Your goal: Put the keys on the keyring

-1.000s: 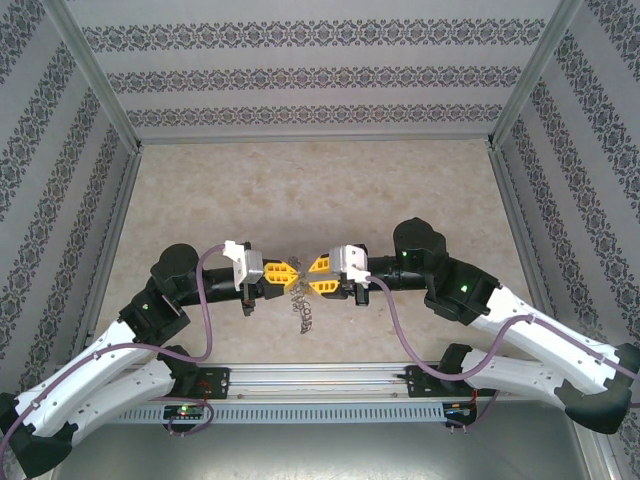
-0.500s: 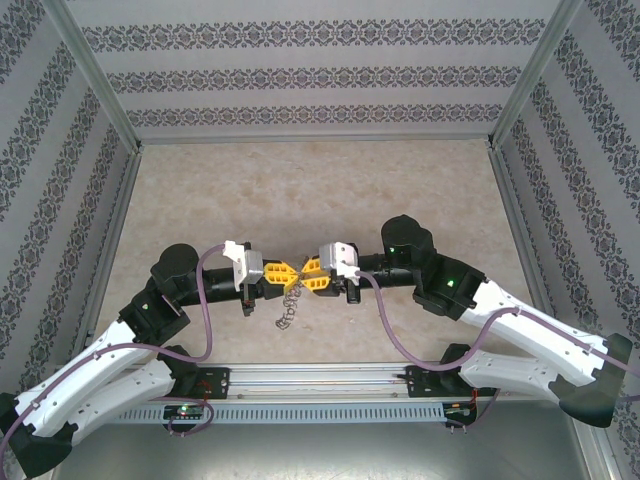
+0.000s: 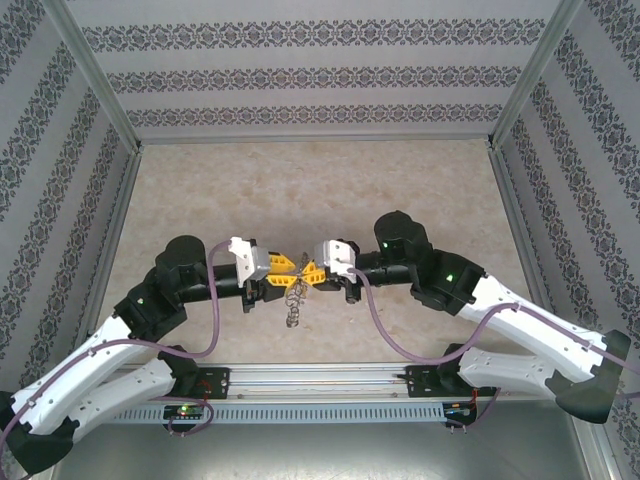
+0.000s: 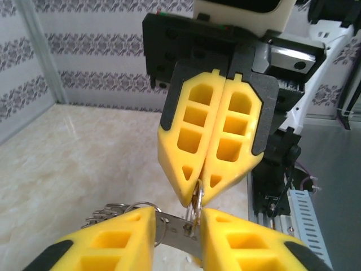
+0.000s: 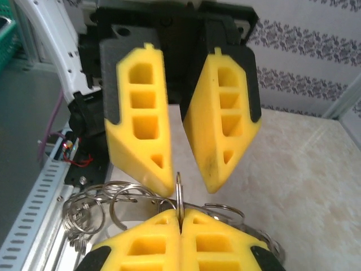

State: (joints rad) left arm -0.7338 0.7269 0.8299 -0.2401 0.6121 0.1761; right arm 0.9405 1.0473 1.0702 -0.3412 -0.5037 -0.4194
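The white-and-black left arm (image 3: 110, 350) and its twin, the right arm (image 3: 520, 320), fold inward with forearms level. Their yellow-fingered grippers meet tip to tip just above the hanging grey chain-like metal keyring (image 3: 293, 300). The right gripper (image 3: 310, 270) is pinched tight on one thin loop of the keyring, and the left gripper (image 3: 288, 266) has its jaws parted either side of that loop.

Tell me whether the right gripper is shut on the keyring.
Yes, in the right wrist view the right gripper has its fingers pressed together on a thin loop of the keyring.
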